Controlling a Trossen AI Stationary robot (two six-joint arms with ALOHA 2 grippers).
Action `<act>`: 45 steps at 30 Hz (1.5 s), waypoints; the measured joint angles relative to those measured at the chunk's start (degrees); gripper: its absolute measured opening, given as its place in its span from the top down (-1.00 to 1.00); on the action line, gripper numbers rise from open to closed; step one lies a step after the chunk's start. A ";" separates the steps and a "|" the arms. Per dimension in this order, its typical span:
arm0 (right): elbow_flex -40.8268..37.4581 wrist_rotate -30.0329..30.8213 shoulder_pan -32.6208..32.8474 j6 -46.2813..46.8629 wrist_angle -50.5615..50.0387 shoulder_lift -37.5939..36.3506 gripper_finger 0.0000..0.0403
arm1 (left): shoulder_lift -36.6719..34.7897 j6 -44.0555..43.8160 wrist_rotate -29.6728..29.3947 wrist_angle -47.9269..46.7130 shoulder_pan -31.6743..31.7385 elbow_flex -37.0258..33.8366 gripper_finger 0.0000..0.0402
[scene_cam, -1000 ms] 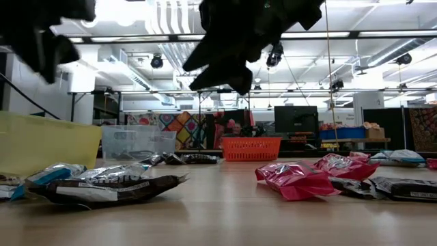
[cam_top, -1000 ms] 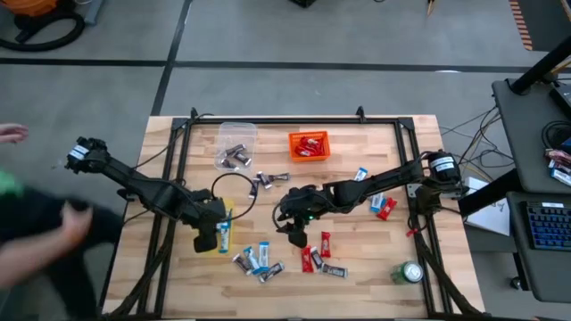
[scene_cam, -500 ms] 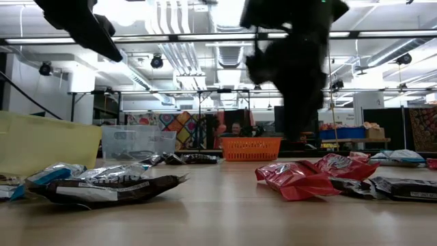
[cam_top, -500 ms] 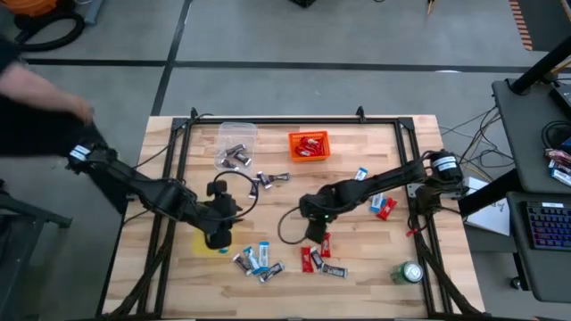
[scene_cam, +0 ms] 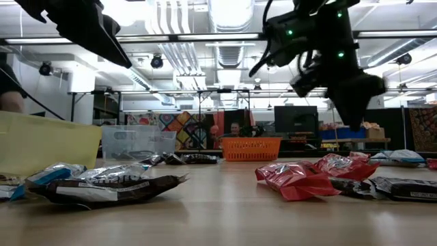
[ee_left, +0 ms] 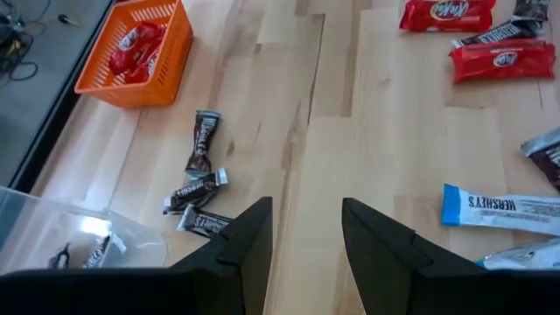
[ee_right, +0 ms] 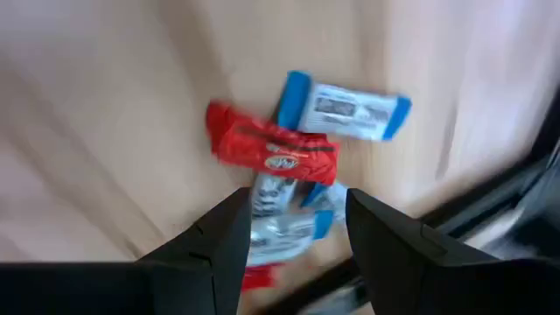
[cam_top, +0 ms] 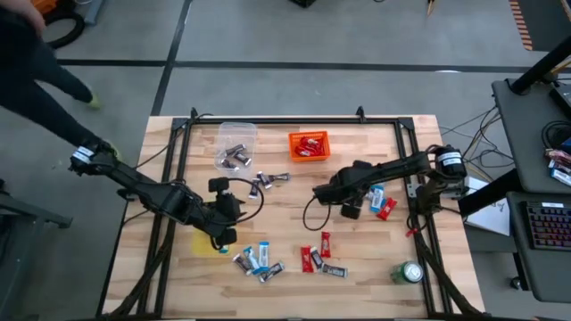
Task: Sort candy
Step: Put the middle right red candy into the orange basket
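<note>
step: I'm reaching for candy | right gripper (ee_right: pixel 293 232) hanging open, empty, over red bar (ee_right: pixel 273 150) near worktop's right edge | left gripper (ee_left: pixel 306 241) parted, empty | next: lowering squarely, then closing

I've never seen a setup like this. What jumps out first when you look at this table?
Two dark arms reach over a wooden table strewn with small wrapped candy bars, most of them loose along the near edge. At the far side, an orange basket holds red bars and a clear bin holds dark ones. The right claw hangs open over a little pile of red and blue bars, while the left claw, also empty, is above a yellow bin.
</note>
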 joint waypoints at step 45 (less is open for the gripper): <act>-13.33 1.35 -0.37 -27.50 23.19 0.27 0.92 | -0.09 4.11 -0.05 3.00 0.00 0.02 0.39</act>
